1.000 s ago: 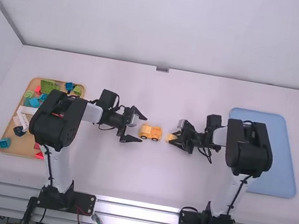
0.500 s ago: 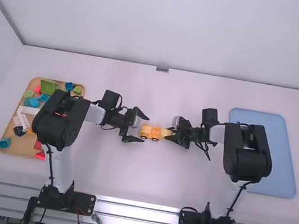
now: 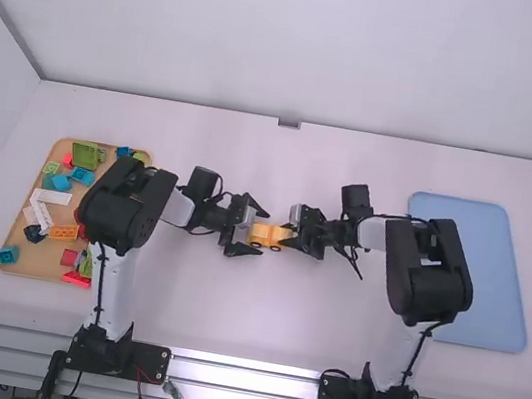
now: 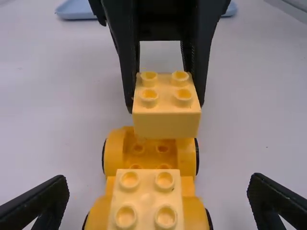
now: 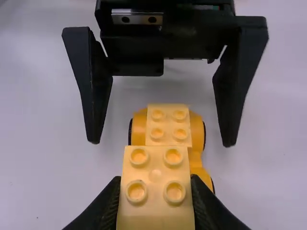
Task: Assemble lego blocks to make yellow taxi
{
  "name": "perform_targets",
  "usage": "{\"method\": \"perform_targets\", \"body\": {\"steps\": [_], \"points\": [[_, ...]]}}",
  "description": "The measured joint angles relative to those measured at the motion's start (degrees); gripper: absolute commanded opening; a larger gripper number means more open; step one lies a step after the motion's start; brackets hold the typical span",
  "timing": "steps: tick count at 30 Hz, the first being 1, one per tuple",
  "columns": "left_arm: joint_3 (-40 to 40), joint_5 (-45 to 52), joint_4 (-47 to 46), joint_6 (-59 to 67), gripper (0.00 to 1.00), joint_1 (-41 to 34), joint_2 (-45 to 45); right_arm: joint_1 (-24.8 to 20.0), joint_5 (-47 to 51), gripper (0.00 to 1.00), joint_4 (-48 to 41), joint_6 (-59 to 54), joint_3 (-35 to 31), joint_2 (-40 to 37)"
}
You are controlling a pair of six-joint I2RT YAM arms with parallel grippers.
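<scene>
One yellow block – prob. light, stiff, best held by sides – was pinched in R gripper; L gripper gaped empty.

The high view looks from above and behind the left arm and the right arm, forward and down over the whole counter to the wall, farthest from the work. The left wrist view looks from close by, slanting down over the yellow car towards the right arm's fingers, with the blue tray in the distance. The right wrist view faces it, looking over the small yellow block, very near, towards the left arm's fingers. Both wrist views share the car and block.
</scene>
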Motion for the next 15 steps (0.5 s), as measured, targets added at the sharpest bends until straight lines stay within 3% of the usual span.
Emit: {"method": "perform_targets", "body": {"steps": [7,15], "points": [[0.0,-1.22,-0.76,-0.44,0.98,-1.31,0.0,1.68,2.36,0.0,2.21,1.2,0.0,0.0],[0.0,-4.33,-0.68,-0.39,0.82,-3.1,0.0,1.7,3.41,0.0,2.71,2.89,0.0,0.0]]}}
